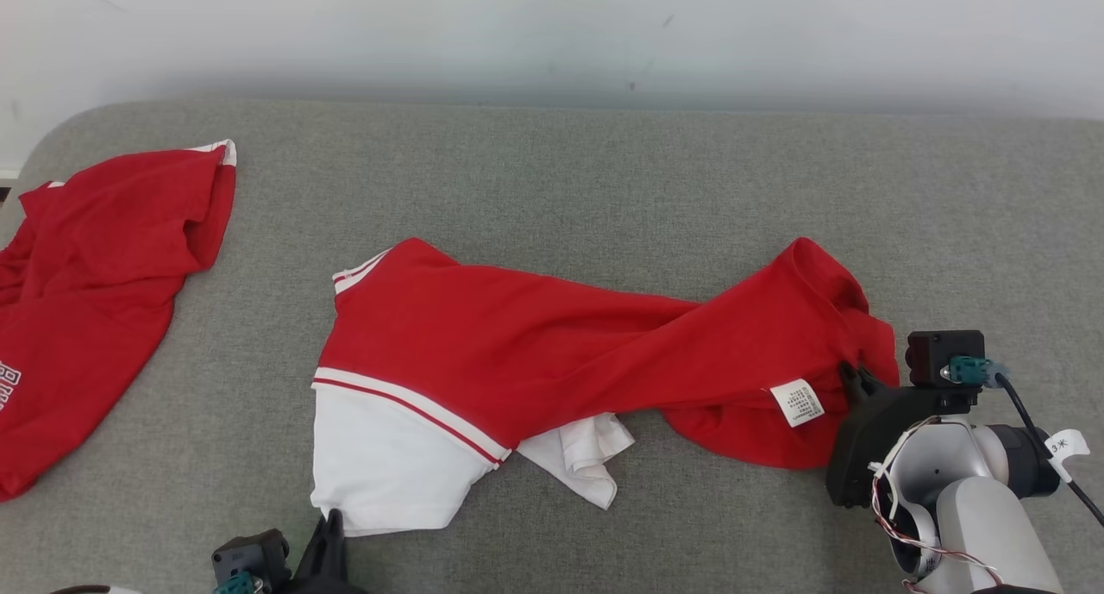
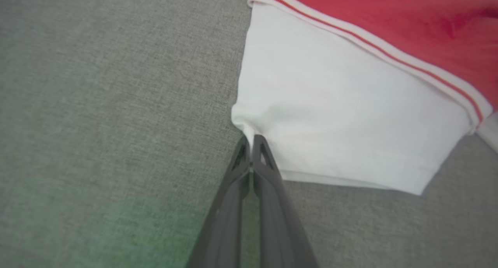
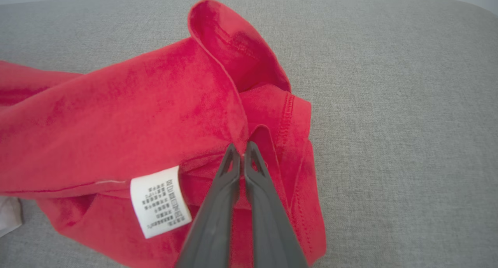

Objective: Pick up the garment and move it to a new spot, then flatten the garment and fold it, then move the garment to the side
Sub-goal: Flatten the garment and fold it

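Note:
A red and white garment [image 1: 552,353] lies twisted across the middle of the grey padded table [image 1: 604,171]. Its white part [image 2: 342,116] with red stripes is at the left, and its red hem [image 3: 218,104] with a white care label [image 3: 159,200] is at the right. My left gripper [image 1: 332,521] is shut on the near corner of the white part; in the left wrist view that gripper [image 2: 251,137] pinches the white edge. My right gripper [image 1: 849,374] is shut on the red hem; in the right wrist view this gripper [image 3: 242,147] clamps a red fold.
A second red garment [image 1: 86,301] with white trim lies at the table's left edge. A pale wall [image 1: 552,25] runs behind the table. Bare grey table stretches behind the garment and to the right [image 1: 992,232].

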Available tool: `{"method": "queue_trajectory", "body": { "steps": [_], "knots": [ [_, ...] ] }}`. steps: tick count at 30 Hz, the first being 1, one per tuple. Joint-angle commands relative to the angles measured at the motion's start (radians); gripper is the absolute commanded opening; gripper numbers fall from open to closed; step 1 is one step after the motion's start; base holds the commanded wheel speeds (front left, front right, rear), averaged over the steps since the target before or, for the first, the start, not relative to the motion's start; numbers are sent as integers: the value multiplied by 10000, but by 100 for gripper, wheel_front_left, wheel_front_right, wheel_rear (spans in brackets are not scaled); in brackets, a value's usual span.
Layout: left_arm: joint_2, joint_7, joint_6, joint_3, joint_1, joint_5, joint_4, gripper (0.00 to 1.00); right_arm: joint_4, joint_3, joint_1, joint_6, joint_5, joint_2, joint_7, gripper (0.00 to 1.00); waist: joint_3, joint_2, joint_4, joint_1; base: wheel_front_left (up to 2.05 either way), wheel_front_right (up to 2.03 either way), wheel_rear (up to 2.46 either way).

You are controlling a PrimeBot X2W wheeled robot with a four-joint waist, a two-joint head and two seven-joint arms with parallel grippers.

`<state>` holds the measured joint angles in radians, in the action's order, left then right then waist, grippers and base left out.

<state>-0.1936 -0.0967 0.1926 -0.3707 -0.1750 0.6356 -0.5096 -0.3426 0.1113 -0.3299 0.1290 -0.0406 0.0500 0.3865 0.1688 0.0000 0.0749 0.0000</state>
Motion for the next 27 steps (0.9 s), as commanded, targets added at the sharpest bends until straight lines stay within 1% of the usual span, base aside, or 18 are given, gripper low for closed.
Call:
{"method": "queue_trajectory", "body": {
  "steps": [1,8,9,10,11,21,22,23,24,25,26,27],
  "knots": [
    [-29,71,5,5,10,184,-253,0,-1,-23,-114,35,174,8,-116,0,-12,0,-28,0,0,0,0],
    [-76,38,26,12,-4,175,-251,0,-28,-39,18,35,191,6,-238,0,-105,0,-81,0,0,0,0],
    [-92,33,38,23,0,171,-240,0,12,-71,41,35,211,6,-277,11,-115,0,-89,0,0,0,0],
    [-106,37,50,30,6,179,-230,0,30,-92,78,35,231,6,-299,88,-124,0,-98,0,0,0,0],
    [-120,38,61,38,12,189,-221,0,41,-111,127,35,224,6,-299,100,-131,0,-107,0,0,0,0],
    [-167,64,108,5,65,263,-138,0,80,-264,176,35,261,6,-204,100,-139,0,-80,0,0,0,0],
    [-169,66,110,-3,66,269,-134,0,56,-254,176,35,286,6,-191,92,-143,0,-61,0,0,0,0],
    [-175,65,110,-5,72,279,-133,0,31,-271,182,35,321,6,-173,66,-150,0,-42,0,0,0,0],
    [-182,58,113,-6,84,289,-133,0,6,-303,192,35,311,6,-152,54,-157,0,-28,0,0,0,0],
    [-189,54,117,-2,99,304,-131,0,-5,-340,200,35,290,6,-152,38,-164,0,-17,0,0,0,0],
    [-197,52,123,1,111,319,-130,0,3,-384,213,35,301,6,-166,31,-172,0,-9,0,0,0,0],
    [-205,51,128,1,122,321,-133,0,29,-412,237,35,334,6,-181,32,-181,0,-3,0,0,0,0]
  ]
}}
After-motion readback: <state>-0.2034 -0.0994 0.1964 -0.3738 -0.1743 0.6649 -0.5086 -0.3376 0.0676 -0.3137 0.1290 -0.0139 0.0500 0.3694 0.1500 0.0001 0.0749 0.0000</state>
